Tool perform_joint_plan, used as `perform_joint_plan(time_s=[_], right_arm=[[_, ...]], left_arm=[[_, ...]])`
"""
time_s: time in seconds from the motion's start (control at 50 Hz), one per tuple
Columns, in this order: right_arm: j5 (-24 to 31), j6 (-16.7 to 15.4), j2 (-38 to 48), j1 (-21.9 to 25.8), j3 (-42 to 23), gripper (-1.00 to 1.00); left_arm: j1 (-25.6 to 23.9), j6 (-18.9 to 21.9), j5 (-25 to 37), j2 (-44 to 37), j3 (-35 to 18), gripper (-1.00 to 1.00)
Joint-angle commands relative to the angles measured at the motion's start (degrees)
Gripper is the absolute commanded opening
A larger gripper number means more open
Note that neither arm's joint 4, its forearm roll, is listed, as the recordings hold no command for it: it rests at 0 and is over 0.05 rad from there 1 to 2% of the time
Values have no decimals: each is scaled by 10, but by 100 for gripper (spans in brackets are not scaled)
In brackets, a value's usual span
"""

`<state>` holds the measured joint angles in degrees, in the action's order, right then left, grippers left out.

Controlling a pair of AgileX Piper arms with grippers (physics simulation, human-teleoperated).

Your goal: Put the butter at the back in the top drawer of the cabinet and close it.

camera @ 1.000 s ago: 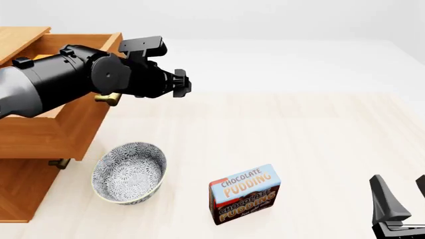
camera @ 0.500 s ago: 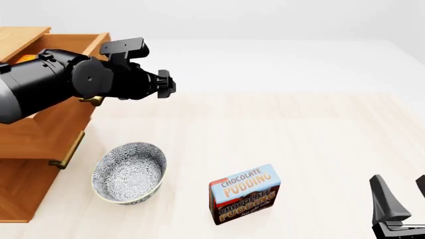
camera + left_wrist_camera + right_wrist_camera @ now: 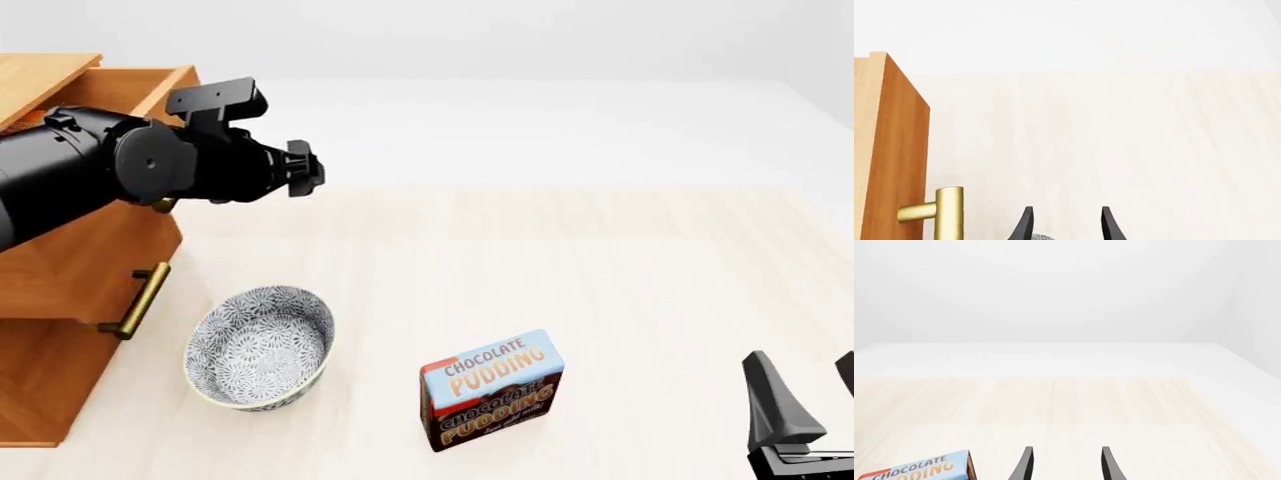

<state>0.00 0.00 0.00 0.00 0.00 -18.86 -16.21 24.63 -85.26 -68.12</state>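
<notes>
The left tool (image 3: 304, 168) hangs beside the front of the top drawer (image 3: 94, 250), fingers spread and holding nothing, the arm's bulk across the drawer, which seems placed to push it shut. The drawer stands part-way out of the cabinet (image 3: 40, 400), so closing looks unfinished. The butter is not visible; the arm hides the drawer's inside, so whether it lies there cannot be told. The patterned bowl (image 3: 259, 346) on the table (image 3: 601, 270) is empty. The right tool (image 3: 801, 400) rests open and idle near the pudding box (image 3: 491, 390).
</notes>
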Motion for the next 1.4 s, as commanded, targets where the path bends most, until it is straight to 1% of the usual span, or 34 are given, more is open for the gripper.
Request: perform_joint_plan(time_s=[0.02,0.52,0.68,0.96,1.14,1.4], right_arm=[[0,0,0,0,0,100],[0,0,0,0,0,100],[0,0,0,0,0,100],[0,0,0,0,0,100],[0,0,0,0,0,100],[0,0,0,0,0,100]], left_arm=[[18,-2,-5,2,10,100],[58,3,1,11,9,100],[81,6,6,13,7,100],[103,5,5,9,9,100],[128,6,-1,14,20,100],[147,2,-7,18,29,100]])
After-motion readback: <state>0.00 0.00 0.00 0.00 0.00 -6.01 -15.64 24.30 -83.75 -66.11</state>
